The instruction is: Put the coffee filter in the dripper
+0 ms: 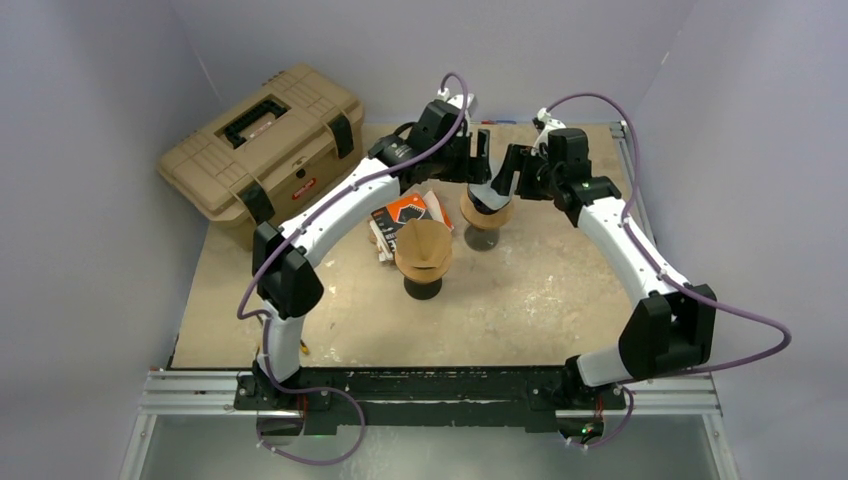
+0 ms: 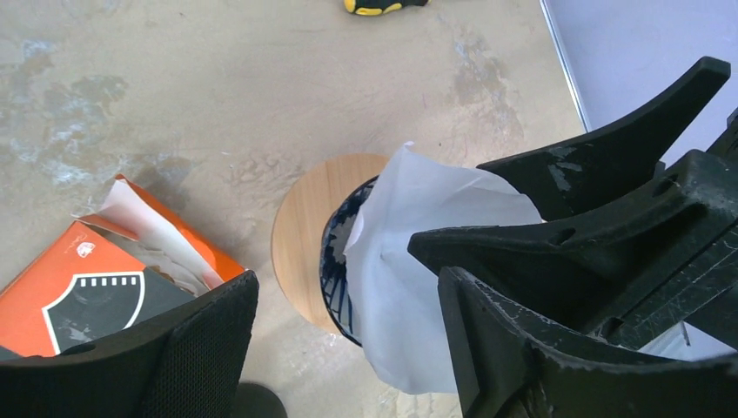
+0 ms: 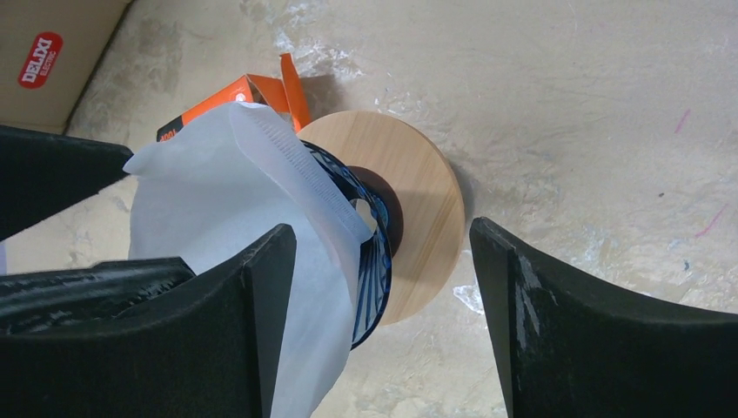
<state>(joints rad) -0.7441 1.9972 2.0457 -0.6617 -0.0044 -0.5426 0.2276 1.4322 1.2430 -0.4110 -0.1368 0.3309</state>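
- Coffee filter [image 2: 418, 261]: white paper, lying crooked in the dripper [image 2: 335, 261]. It is resting in the dark blue wire cone, with its upper part sticking up and leaning out over the rim. It is looking folded rather than spread into a cone.
- Dripper is standing on the table [image 2: 218, 104], its wooden ring [image 2: 300, 226] showing beneath the wire.
- Left gripper [image 2: 348, 292]: jaws are standing wide apart around the filter and clamping nothing. One finger is overlapping the paper's edge; I cannot tell whether it is touching.
- Right gripper [image 3: 383, 261]: jaws are also standing wide, holding nothing, hovering over the dripper just beside the left one.
- Orange filter box [image 2: 61, 287] is lying nearby. A second dripper [image 1: 423, 258], with a brown filter, is standing close in front.
- Risks, as I am judging them:
  - The filter is only half seated, so a finger brushing it on the way up could drag it out or tip it over the rim.
  - Thin paper may be clinging to a finger pad and lift with it.
  - Pushing it down off-centre could crumple it or rock the dripper.
  - Both grippers are crowding one spot, so a careless retreat risks their fingers knocking together.
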